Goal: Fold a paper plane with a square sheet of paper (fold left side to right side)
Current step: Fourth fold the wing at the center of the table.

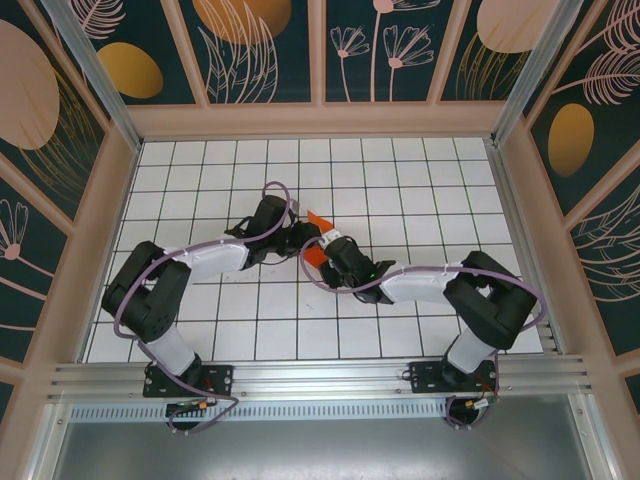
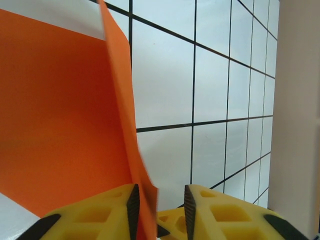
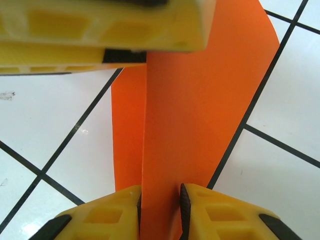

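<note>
The square sheet of paper [image 1: 317, 221] is bright orange and partly folded, standing up off the tiles at mid-table between both grippers. My left gripper [image 1: 298, 238] is open: in its wrist view a raised orange flap [image 2: 60, 110] leans against the left pad while a clear gap separates it from the right pad; the gripper [image 2: 161, 200] holds nothing. My right gripper [image 1: 324, 247] faces it. In the right wrist view its jaws [image 3: 160, 200] stand a little apart with an upright fold of the paper [image 3: 200, 100] between them. The left gripper's yellow fingers [image 3: 100, 30] cross the top.
The white grid-tiled table [image 1: 400, 180] is ringed by wooden walls [image 1: 320, 120]. A beige side wall [image 2: 300, 125] runs along the right of the left wrist view. An aluminium rail [image 1: 320, 375] carries both arm bases at the near edge.
</note>
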Robot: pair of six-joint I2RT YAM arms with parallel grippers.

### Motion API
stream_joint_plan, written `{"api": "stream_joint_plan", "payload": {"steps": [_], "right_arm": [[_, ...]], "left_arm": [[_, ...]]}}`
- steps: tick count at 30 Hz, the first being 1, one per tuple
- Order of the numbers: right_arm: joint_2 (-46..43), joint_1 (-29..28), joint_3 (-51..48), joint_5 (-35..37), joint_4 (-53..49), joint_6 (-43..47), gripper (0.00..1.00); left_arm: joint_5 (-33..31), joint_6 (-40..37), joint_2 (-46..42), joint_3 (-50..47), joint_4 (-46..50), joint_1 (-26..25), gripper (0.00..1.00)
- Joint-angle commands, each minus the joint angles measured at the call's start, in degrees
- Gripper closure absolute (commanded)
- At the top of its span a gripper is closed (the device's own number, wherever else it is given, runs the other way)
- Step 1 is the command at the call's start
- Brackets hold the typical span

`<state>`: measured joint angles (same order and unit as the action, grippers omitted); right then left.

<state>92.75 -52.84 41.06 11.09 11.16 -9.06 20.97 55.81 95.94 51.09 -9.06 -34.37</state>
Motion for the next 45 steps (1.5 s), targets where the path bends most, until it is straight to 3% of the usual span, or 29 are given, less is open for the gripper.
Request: {"api": "stream_joint_plan", "payload": {"steps": [1,12,23,45], "right_arm": [[1.0,0.4,-1.2,-0.6,1.9,-0.2,0.74],[1.8,0.3,-2.2,-1.1,2.6,-0.9,0.75],[1.2,1.7,-4.8,-5.6,6.2,-3.7,0.78],[1.6,3.5,-6.0,-8.0,7.0,-4.6,0.81]], "left_arm": [[-1.6,-2.1,-3.3,0.4,2.4,0.8,0.63],[-2.2,-3.6,-9.3,-3.5,4.6,6.8,0.48],[4.3,-0.1,-4.2,-8.0,-5.4,7.3,0.57],[7.3,1.0,1.7,-4.6,-9.5,3.0,0.54]]}}
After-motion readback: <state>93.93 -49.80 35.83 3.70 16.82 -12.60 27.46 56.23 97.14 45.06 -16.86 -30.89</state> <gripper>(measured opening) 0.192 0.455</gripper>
